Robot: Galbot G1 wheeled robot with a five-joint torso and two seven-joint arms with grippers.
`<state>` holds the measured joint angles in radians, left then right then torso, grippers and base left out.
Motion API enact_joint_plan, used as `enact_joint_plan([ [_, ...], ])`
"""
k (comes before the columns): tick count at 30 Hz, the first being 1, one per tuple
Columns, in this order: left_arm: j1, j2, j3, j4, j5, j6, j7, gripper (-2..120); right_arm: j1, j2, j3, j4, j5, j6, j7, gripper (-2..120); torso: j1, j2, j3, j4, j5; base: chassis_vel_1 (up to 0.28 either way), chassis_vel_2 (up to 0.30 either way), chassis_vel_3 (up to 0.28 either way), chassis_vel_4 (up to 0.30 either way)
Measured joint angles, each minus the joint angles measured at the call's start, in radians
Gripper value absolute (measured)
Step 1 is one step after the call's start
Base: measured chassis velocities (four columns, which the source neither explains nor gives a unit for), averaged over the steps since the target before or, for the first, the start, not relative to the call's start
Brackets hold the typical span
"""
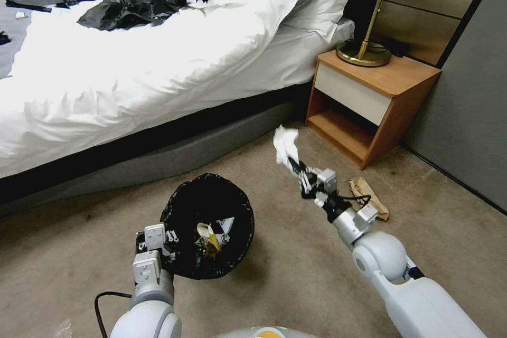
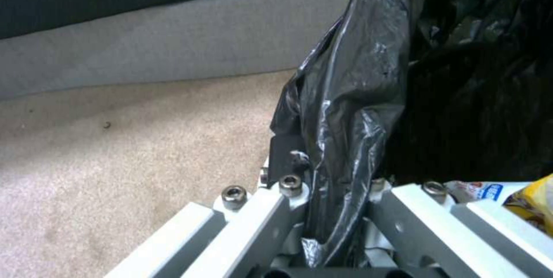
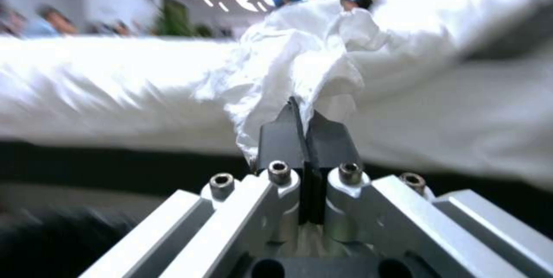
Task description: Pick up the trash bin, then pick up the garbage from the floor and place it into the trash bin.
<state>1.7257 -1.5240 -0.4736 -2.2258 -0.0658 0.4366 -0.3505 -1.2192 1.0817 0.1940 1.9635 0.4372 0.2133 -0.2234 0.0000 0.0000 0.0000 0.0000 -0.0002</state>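
Note:
The trash bin (image 1: 208, 224), lined with a crinkly black bag (image 2: 357, 96), is held off the carpet by my left gripper (image 1: 158, 245), which is shut on its near rim. Inside lie a yellow wrapper (image 1: 207, 237) and other litter. My right gripper (image 1: 294, 165) is raised to the right of the bin and shut on a crumpled white tissue (image 1: 285, 145) (image 3: 300, 58), which sticks up above its fingers (image 3: 331, 142). A crumpled brown paper (image 1: 368, 196) lies on the floor behind the right wrist.
The bed (image 1: 132, 63) with its grey base runs along the left and back. A wooden nightstand (image 1: 369, 105) with a brass lamp (image 1: 369, 37) stands at the right, next to a grey wall. A black cable (image 1: 103, 303) lies near my left arm.

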Motion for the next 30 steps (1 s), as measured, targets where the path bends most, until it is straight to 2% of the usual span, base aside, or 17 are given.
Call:
enact_joint_plan([
  [5,0.000,0.000,0.009,-0.001,0.010,0.000,0.001,1,-0.008,-0.018,-0.065,0.113,-0.025,0.004,-0.027,0,0.000,0.000,0.000,-0.0001,0.0000,0.000,0.000,0.000,0.000],
  [11,-0.003,-0.001,0.013,-0.004,0.014,0.000,0.002,1,0.002,-0.029,-0.145,0.131,-0.087,0.000,-0.036,0,0.000,0.000,0.000,0.0001,0.0002,0.000,0.000,0.000,0.000],
  [17,-0.007,-0.004,0.026,-0.005,0.024,0.000,0.004,1,-0.004,-0.062,-0.250,0.078,-0.184,0.008,-0.044,0,0.000,0.000,0.000,0.0000,0.0002,0.000,0.000,0.000,0.000],
  [30,-0.007,-0.009,0.028,-0.007,0.029,0.000,0.005,1,-0.020,-0.055,-0.331,-0.042,-0.249,0.038,-0.048,0,0.000,0.000,0.000,0.0000,0.0002,0.000,0.000,0.000,0.000],
])
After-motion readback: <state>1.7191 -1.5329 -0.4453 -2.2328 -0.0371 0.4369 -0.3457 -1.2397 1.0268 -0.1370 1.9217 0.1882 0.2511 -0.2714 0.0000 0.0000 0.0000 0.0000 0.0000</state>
